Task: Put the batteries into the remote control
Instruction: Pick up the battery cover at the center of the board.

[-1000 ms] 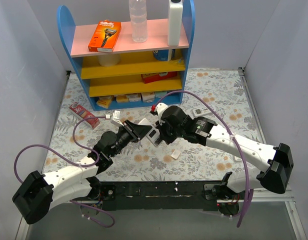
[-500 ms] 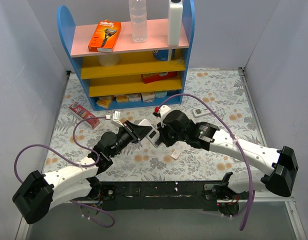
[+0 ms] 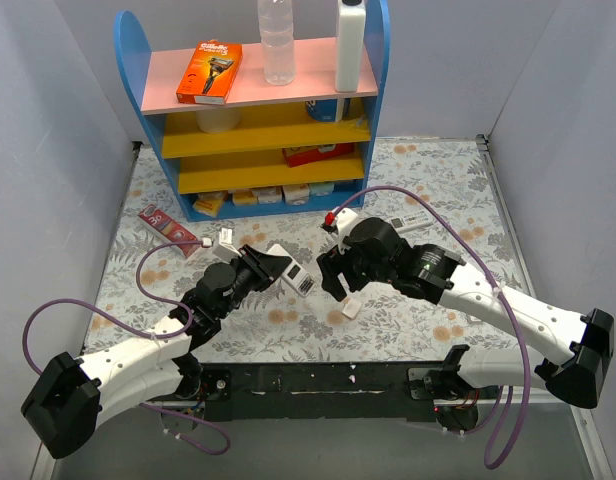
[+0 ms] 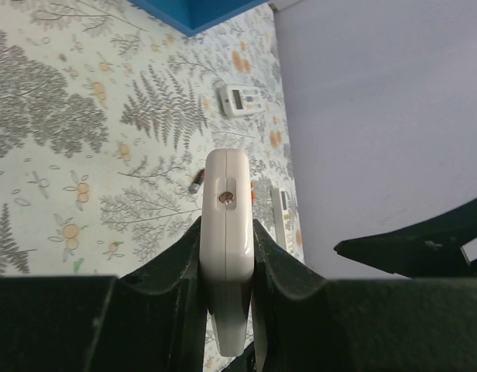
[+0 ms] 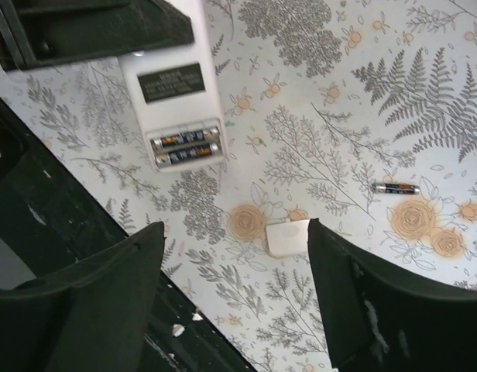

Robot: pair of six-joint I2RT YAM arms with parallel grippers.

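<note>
My left gripper (image 4: 227,260) is shut on the remote control (image 4: 226,203), held edge-on above the table. From the right wrist view its white back (image 5: 170,54) with a dark label faces up, and the open compartment holds two batteries (image 5: 184,147) side by side. A third battery (image 5: 396,187) lies loose on the floral cloth. The small white compartment cover (image 5: 287,237) lies on the cloth just inside my right gripper's right finger. My right gripper (image 5: 235,271) is open and holds nothing. In the top view it (image 3: 338,283) hangs just right of the remote control (image 3: 291,271).
A blue shelf unit (image 3: 258,110) with boxes and bottles stands at the back. A red box (image 3: 168,228) lies at the left. A white remote with a screen (image 4: 242,99) and a narrow white strip (image 4: 281,217) lie to the right. The black base bar (image 3: 318,380) runs along the near edge.
My right gripper has opened and drawn back to the right, away from the remote control. The left gripper has shifted slightly left and lower with the remote still in it.
</note>
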